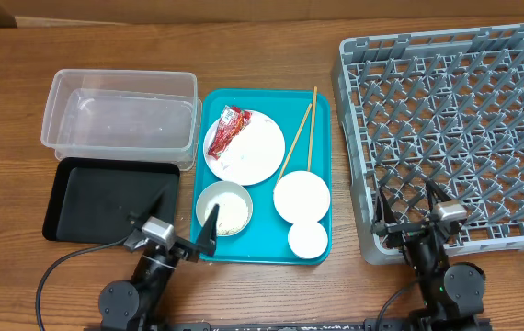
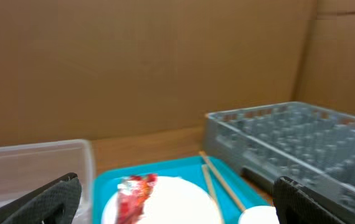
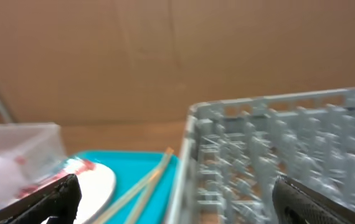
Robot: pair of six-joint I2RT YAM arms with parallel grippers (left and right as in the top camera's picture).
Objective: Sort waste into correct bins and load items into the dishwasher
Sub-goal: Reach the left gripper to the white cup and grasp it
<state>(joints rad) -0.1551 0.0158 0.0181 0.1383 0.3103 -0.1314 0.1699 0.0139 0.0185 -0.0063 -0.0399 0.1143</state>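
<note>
Progress: none, by the look; rack [image 1: 446,119] bare.
Wrapper [image 1: 228,129]: on plate [image 1: 260,152], teal tray [image 1: 271,99].
Rice [image 1: 232,214]: in bowl [image 1: 203,197], same tray.
Chopsticks [image 1: 311,129], cup [image 1: 308,239]: tray too.
L pincer [image 1: 184,223], R pincer [image 1: 409,207]: wide open, empty.

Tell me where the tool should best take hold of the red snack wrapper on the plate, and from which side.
Grip the red snack wrapper at its middle, across its narrow width, coming down from above. It lies crinkled on the white plate, so its raised folds likely offer the hold; a side approach would probably hit the plate's rim. The left tool, open, is nearer.
</note>
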